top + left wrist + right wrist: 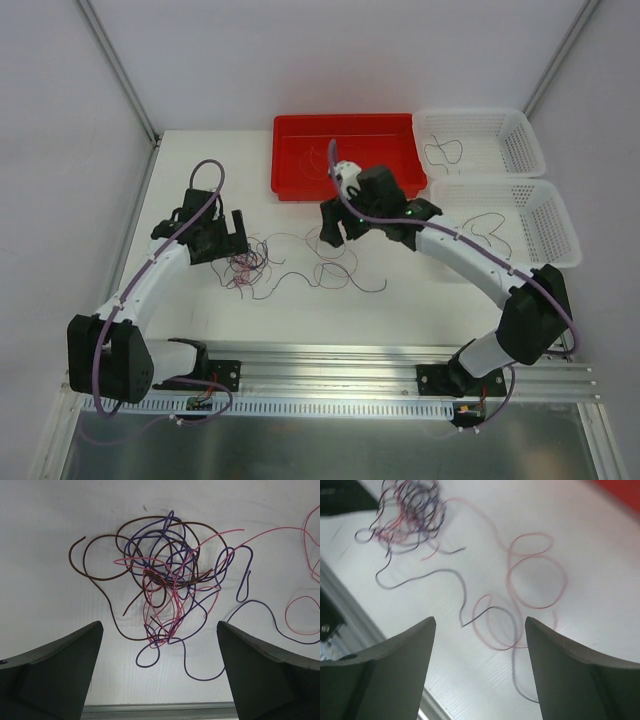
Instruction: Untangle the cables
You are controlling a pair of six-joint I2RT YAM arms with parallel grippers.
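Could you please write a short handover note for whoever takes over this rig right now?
Left claw: open, empty, aimed at the knot.
Right claw: open, empty, over loose strands on the table.
Done: one cable in the far white basket, another cable in the near white basket.
Left: the knot is tangled; pull its strands apart, then clear the loose ones.

White arms (158,277), black joints (530,315), lilac cables (207,166) along each, dark wedge-shaped fingers (55,670), perhaps a green light (409,211).
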